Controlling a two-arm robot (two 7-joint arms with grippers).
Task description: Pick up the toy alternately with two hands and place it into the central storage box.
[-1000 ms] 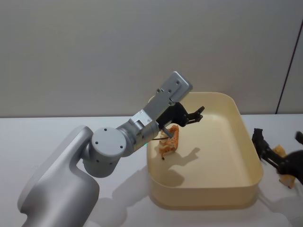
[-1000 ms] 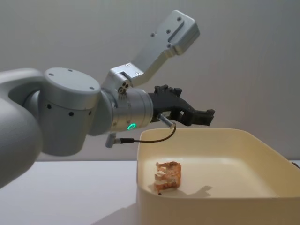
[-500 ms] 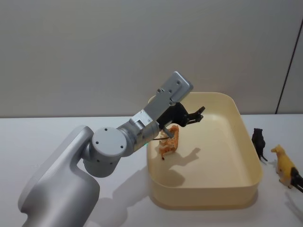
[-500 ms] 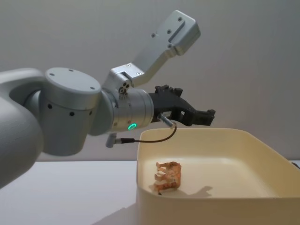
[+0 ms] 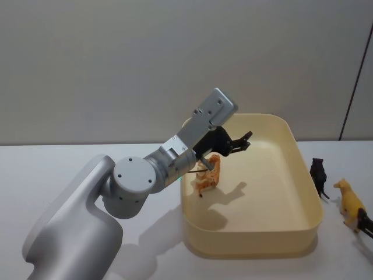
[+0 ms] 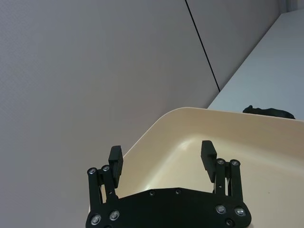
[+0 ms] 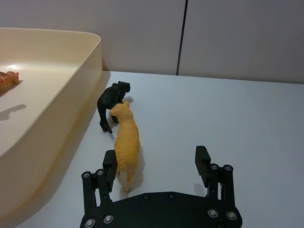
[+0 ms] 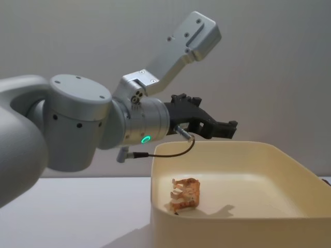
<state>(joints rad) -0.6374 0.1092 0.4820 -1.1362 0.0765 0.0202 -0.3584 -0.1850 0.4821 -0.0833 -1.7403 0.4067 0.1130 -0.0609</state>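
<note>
An orange striped toy (image 5: 208,175) lies on the floor of the cream-yellow storage box (image 5: 291,233), near its left wall; the chest view also shows the toy (image 8: 185,195). My left gripper (image 5: 240,143) hangs open and empty over the box, above that toy, its fingers (image 6: 116,156) spread wide. Right of the box on the table stand a black toy (image 5: 319,176) and a yellow toy (image 5: 351,204). My right gripper (image 7: 159,164) is open at the yellow toy (image 7: 126,142), whose rear is just inside the left finger, partly between the two.
The white table (image 5: 58,157) stretches left of the box, and a grey wall rises behind it. The thick silver-grey left arm (image 8: 77,124) with its green ring light reaches over the box's left rim. The black toy (image 7: 111,102) stands close to the box wall (image 7: 52,99).
The right gripper has drawn back from beside the box toward the lower right, uncovering the black and yellow toys. The left arm and the orange toy have stayed still.
</note>
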